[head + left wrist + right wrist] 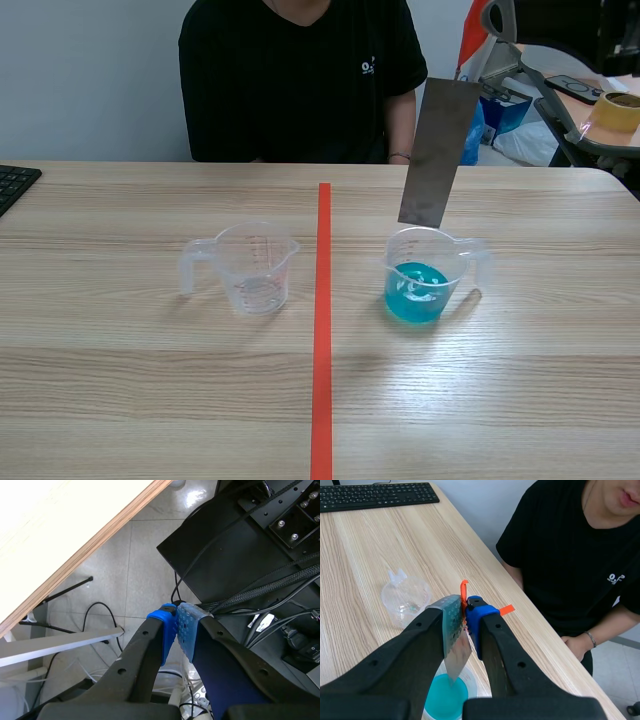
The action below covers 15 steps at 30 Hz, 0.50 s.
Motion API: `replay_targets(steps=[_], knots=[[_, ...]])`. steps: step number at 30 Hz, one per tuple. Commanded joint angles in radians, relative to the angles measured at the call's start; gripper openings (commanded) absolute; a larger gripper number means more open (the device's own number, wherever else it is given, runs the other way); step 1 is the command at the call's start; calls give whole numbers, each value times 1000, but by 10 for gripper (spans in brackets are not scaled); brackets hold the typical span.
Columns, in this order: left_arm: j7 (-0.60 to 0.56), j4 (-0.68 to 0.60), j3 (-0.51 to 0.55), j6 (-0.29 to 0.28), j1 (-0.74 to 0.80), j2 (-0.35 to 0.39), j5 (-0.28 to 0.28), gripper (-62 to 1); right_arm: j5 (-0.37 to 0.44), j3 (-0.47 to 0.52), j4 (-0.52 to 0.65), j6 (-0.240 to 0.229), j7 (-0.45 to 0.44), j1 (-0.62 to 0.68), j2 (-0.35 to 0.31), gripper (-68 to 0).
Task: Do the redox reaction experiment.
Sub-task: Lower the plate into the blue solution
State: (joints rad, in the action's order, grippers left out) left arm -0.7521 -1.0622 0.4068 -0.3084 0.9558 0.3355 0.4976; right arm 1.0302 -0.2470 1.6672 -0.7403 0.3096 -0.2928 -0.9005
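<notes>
Your right gripper (464,617) pinches the metal strip (438,150), which is near upright with its lower end just over the cup of blue liquid (425,285): lower straight down. Left gripper (176,625) is closed and empty, off-table.

The left claw (176,612) is pictured beside the tabletop's (55,540) wooden edge, its blue pads (164,632) pressed together on nothing, over a grey tiled floor (145,560). Black cables (270,587) are draped across a black housing (230,545) ahead.
</notes>
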Motion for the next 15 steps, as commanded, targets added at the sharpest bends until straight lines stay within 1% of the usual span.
replay_targets(steps=[1, 6, 15], knots=[[-7, -12, 10, 0, 11, 3, -6, -569, 21, 40, 10, -5, -33, 2, -28, -667], [-7, -12, 10, 0, 11, 3, -6, -569, 21, 78, 10, -5, -50, 43, -44, -667], [-7, -12, 10, 0, 11, 3, -6, -569, 17, 80, 9, -5, -47, 50, -41, -667]])
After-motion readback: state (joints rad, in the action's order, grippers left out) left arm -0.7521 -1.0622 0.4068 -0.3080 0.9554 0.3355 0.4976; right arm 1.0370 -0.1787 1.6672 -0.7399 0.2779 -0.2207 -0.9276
